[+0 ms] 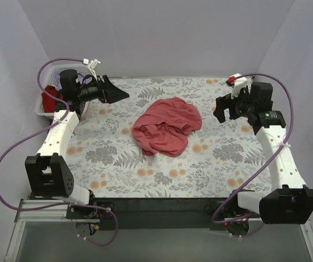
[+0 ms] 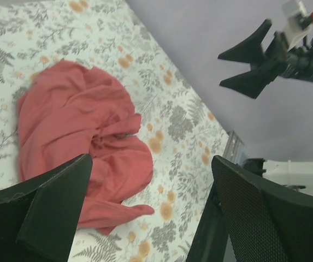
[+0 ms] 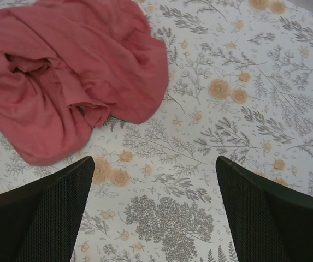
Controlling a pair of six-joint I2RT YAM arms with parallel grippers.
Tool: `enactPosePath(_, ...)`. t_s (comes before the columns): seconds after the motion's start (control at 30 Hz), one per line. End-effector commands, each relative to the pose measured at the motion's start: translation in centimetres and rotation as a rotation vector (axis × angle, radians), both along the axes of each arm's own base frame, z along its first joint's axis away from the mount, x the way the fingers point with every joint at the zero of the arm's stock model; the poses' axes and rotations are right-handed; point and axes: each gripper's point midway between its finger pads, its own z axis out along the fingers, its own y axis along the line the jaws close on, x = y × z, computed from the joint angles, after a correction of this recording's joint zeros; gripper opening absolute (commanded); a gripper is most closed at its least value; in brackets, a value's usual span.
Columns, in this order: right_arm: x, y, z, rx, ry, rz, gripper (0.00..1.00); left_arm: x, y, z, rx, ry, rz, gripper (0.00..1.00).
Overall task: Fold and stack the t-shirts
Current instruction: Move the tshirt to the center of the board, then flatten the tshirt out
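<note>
A coral-red t-shirt [image 1: 167,126] lies crumpled in a heap at the middle of the table. It also shows in the left wrist view [image 2: 74,125] and the right wrist view [image 3: 69,71]. A darker red t-shirt [image 1: 49,97] sits in the white basket [image 1: 42,109] at the back left. A lavender t-shirt is partly in view in the basket, behind the left arm. My left gripper [image 1: 120,91] [image 2: 152,161] is open and empty, held above the table left of the heap. My right gripper [image 1: 227,113] [image 3: 155,159] is open and empty, held above the table right of the heap; it also shows in the left wrist view [image 2: 249,65].
A grey-and-orange floral cloth [image 1: 118,153] covers the table. The basket stands off the cloth's back left corner, behind the left arm. Pale walls close in the back and both sides. Purple cables loop from both arms.
</note>
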Motion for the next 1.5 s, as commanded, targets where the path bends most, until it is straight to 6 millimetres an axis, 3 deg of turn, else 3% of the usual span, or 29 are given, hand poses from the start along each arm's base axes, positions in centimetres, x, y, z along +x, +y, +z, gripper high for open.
enactPosePath(0.0,-1.2,2.6,-1.4,0.044,0.056,0.172,0.98,-3.0,0.7,-0.6,0.107,-0.129,-0.042,0.91)
enactPosePath(0.1,-1.6,2.9,-5.2,0.025,0.196,0.169,0.98,-4.0,1.1,-4.9,0.194,-0.074,-0.043,0.91)
enactPosePath(0.3,-2.6,5.0,-10.6,0.066,0.391,0.227,0.98,-6.6,-0.9,-13.5,0.346,0.093,-0.087,0.91)
enactPosePath(0.33,-2.5,5.3,-11.0,0.064,0.406,0.231,0.97,-7.1,-1.8,-14.6,0.379,0.096,-0.113,0.91)
enactPosePath(0.5,-1.3,8.4,-12.6,0.027,0.435,0.306,0.88,-7.9,-1.7,-19.5,0.499,0.219,-0.087,0.9)
enactPosePath(0.63,-0.4,10.7,-13.9,-0.04,0.42,0.352,0.81,-8.9,-0.3,-22.2,0.586,0.304,-0.066,0.88)
enactPosePath(0.7,0.1,11.5,-14.9,-0.082,0.425,0.357,0.79,-10.0,0.3,-23.3,0.627,0.34,-0.094,0.82)
enactPosePath(0.87,2.0,12.9,-15.9,-0.135,0.407,0.348,0.79,-12.7,1.7,-26.4,0.708,0.456,-0.145,0.81)
enactPosePath(0.97,2.6,13.7,-16.6,-0.164,0.403,0.36,0.75,-13.6,1.3,-27.5,0.707,0.502,-0.174,0.81)
enactPosePath(1.07,2.9,14.5,-17.0,-0.19,0.398,0.37,0.63,-14.0,0.6,-28.3,0.723,0.514,-0.188,0.82)
enactPosePath(1.17,3.8,14.3,-16.8,-0.227,0.37,0.352,0.58,-14.2,0.1,-29.2,0.74,0.539,-0.193,0.8)
enactPosePath(1.27,4.9,13.6,-16.8,-0.273,0.337,0.307,0.61,-14.4,-0.4,-29.8,0.751,0.543,-0.206,0.79)
enactPosePath(1.4,5.8,13.4,-16.0,-0.305,0.298,0.292,0.8,-14.2,-0.4,-30.5,0.785,0.551,-0.193,0.8)
enactPosePath(1.47,6.3,13.6,-15.5,-0.319,0.265,0.28,0.82,-13.1,-0.1,-31.1,0.82,0.538,-0.153,0.76)
